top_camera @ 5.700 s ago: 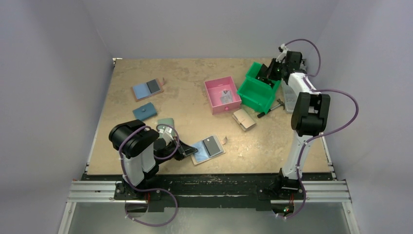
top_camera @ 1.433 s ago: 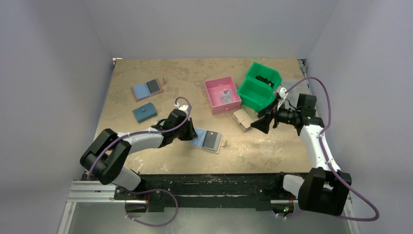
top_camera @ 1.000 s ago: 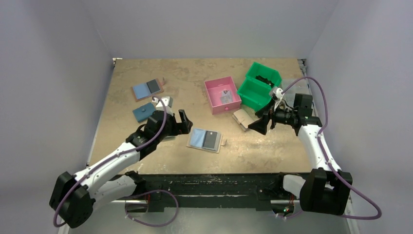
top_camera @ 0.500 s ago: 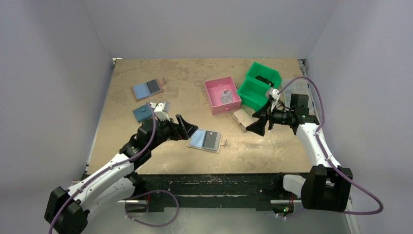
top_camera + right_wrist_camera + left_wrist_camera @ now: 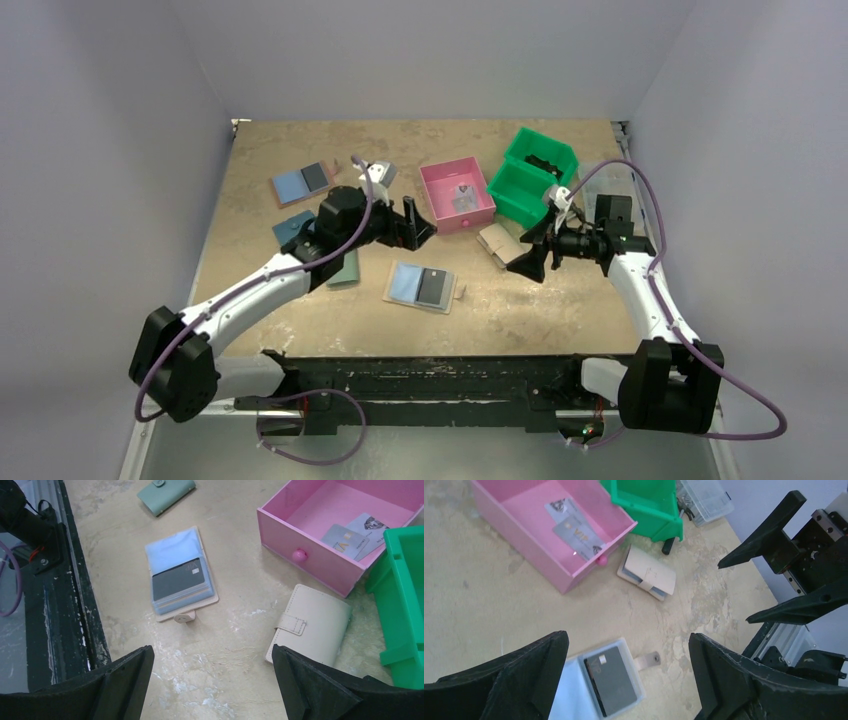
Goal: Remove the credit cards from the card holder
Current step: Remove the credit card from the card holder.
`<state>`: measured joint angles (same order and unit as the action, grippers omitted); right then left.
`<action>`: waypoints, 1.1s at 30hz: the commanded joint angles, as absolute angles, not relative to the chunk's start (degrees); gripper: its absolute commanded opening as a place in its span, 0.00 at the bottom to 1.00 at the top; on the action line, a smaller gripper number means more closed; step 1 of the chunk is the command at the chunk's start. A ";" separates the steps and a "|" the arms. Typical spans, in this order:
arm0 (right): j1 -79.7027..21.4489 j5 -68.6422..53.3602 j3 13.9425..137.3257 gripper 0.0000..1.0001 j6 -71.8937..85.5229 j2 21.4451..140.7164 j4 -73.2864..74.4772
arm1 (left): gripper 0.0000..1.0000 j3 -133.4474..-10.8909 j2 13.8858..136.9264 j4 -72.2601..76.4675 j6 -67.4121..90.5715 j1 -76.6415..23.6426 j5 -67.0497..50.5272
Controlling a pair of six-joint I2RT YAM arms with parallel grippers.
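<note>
The card holder (image 5: pixel 423 287) lies open and flat at the table's front middle, snap tab (image 5: pixel 460 293) to the right. Its left panel is pale blue. A dark grey credit card (image 5: pixel 179 578) with a chip sits in the right sleeve. My left gripper (image 5: pixel 418 224) hovers open above the table just behind the card holder (image 5: pixel 599 685), with nothing held. My right gripper (image 5: pixel 526 255) is open and empty to the right of the card holder (image 5: pixel 180 577), beside a tan folded wallet (image 5: pixel 500 245). Two silvery cards (image 5: pixel 462 195) lie in the pink drawer (image 5: pixel 466 222).
Two green bins (image 5: pixel 533 178) stand right of the pink drawer, a clear box (image 5: pixel 704 497) to the right of them. A second open holder (image 5: pixel 303 183) lies back left, a teal wallet (image 5: pixel 297 230) and a sage wallet (image 5: pixel 345 265) under my left arm.
My left arm has swung from the front left up and to the right, past the card holder toward the pink drawer, its jaws opening wide. The right gripper has moved away from the green bins toward the front.
</note>
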<state>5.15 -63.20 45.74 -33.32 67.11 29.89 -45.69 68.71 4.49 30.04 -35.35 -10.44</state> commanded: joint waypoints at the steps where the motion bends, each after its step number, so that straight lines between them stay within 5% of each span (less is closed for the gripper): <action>1: 5.01 -61.52 47.90 0.99 -38.19 66.80 31.66 | 0.99 -56.19 74.48 1.07 19.57 -35.15 -13.83; 12: 5.08 -59.99 49.21 0.99 -46.13 67.52 36.81 | 0.99 -63.30 80.92 -4.19 9.81 -35.15 -10.40; 33: 5.89 -61.76 49.92 0.99 -55.85 71.11 43.15 | 0.97 -57.19 76.85 -3.23 6.11 -35.24 -2.99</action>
<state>5.69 -60.99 47.31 -53.49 71.31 42.02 -56.45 77.34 -2.90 7.20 -35.35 -4.19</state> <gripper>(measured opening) 0.987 0.976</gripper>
